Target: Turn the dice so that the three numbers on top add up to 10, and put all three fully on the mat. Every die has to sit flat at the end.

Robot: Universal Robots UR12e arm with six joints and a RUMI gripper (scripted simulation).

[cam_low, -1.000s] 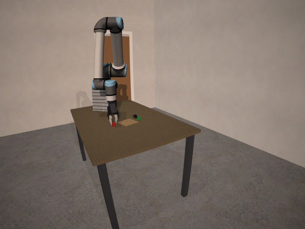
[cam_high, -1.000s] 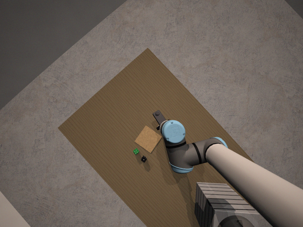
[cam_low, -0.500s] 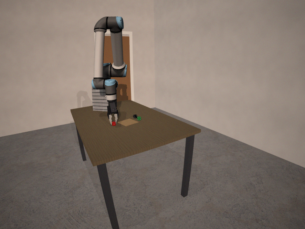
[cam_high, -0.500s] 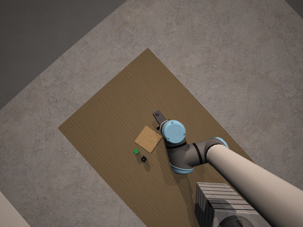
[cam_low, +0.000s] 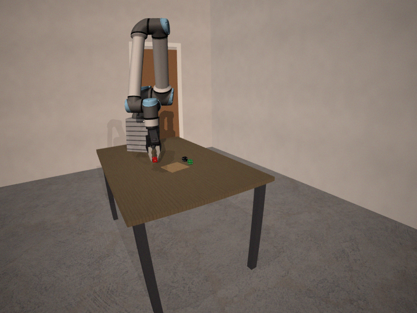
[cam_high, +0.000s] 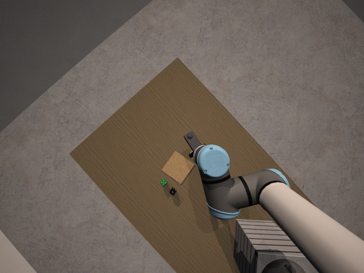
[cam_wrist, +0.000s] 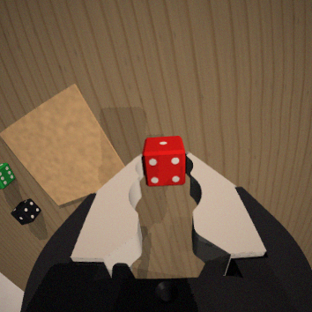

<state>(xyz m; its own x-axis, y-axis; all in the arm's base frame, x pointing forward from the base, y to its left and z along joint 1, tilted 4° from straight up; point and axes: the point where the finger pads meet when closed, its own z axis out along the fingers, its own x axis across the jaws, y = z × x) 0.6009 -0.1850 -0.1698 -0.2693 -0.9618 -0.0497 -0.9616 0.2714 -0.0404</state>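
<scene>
My gripper (cam_wrist: 164,155) is shut on the red die (cam_wrist: 163,159), holding it at the fingertips a little above the wooden table, beside the tan mat (cam_wrist: 62,143). The die's face toward the wrist camera shows four pips. In the exterior view the red die (cam_low: 154,159) hangs under the gripper to the left of the mat (cam_low: 174,166). In the top view the arm hides it. The green die (cam_high: 163,182) and the black die (cam_high: 172,191) sit on the table just off the mat (cam_high: 178,166), close together. They also show in the wrist view, the green die (cam_wrist: 5,175) and the black die (cam_wrist: 26,211).
The arm's grey ribbed base block (cam_low: 136,134) stands at the back of the table. The table's edges (cam_low: 198,205) lie well away from the dice.
</scene>
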